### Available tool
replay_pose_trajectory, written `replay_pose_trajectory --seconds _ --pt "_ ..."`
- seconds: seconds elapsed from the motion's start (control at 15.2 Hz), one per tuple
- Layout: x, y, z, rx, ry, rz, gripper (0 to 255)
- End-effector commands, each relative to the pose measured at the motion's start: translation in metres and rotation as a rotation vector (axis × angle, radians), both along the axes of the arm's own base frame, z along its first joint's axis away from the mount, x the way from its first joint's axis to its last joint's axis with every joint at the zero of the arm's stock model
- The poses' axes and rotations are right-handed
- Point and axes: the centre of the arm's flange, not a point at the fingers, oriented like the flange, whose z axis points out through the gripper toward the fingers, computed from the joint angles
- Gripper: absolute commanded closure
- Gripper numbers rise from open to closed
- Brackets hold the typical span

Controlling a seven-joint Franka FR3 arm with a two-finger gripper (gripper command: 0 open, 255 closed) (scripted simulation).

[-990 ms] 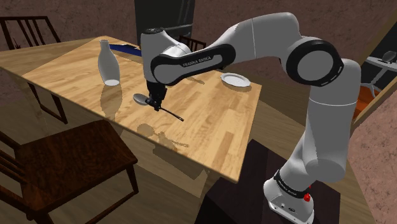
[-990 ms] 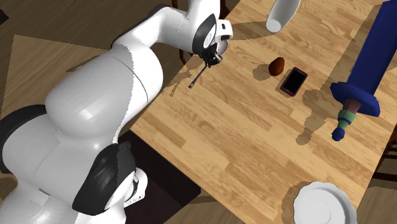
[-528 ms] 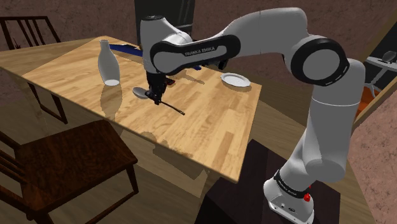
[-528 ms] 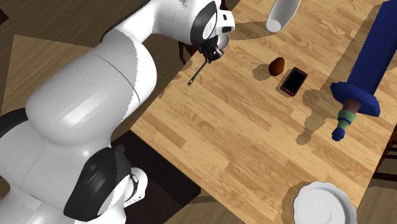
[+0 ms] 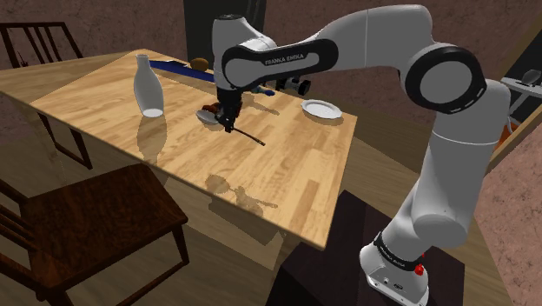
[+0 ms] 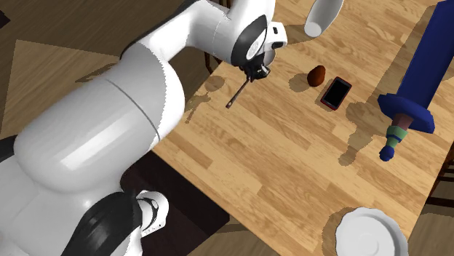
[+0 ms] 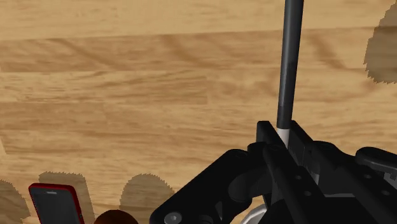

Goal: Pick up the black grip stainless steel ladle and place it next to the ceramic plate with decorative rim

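Shoulder view: a white arm (image 5: 373,43) reached from its stand (image 5: 395,274) up and left over a wooden bench (image 5: 287,174). Its black gripper (image 5: 228,120) pointed down, and the fingers were closed on the ladle (image 5: 208,116). The ladle's bowl was on the view's left of the gripper, and the dark handle slanted down to the view's right. The ladle hung above the wood near the middle of the bench. A white vase (image 5: 148,85) stood to the view's left of it. A white plate (image 5: 321,109) lay to the view's right, well apart from the ladle. A dark wooden chair (image 5: 95,217) stood by the bench's near edge.

Second exterior view: seen from above, the gripper (image 6: 256,73) held the ladle (image 6: 238,94) near one long edge of the bench (image 6: 291,160). The handle ran along that edge. The ladle's shadow fell apart from it on the wood. A brown oval (image 6: 316,75) and a red-edged phone (image 6: 336,93) lay near the gripper. A blue sword (image 6: 418,69) lay further toward the view's right. The plate (image 6: 367,231) sat at the far corner, well apart from the ladle.

Wrist view: the fingers (image 7: 272,159) clasped the ladle (image 7: 290,63) where its silver stem met the dark handle. The handle ran straight away from the gripper (image 7: 286,153) over the bench (image 7: 127,95). The phone (image 7: 56,203) and the brown oval (image 7: 114,218) lay beside the gripper.
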Motion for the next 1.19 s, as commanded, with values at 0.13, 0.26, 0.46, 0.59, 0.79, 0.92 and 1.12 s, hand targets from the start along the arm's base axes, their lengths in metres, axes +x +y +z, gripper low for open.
replay_pose_trajectory --seconds 0.13,0.26,0.46,0.59,0.79,0.92,1.12 --pt "0.005 -0.054 0.000 0.000 0.000 0.001 255" --pt "0.007 -0.080 0.000 0.000 0.000 0.001 255" --pt "0.010 -0.119 0.000 0.000 0.000 0.001 255" --pt "0.012 -0.146 0.001 0.000 0.000 0.001 255" --pt "0.015 -0.185 0.001 0.000 0.000 0.001 255" --pt "0.017 -0.212 0.001 0.000 0.000 0.001 255" --pt "0.020 -0.251 0.001 0.000 0.000 0.001 255"
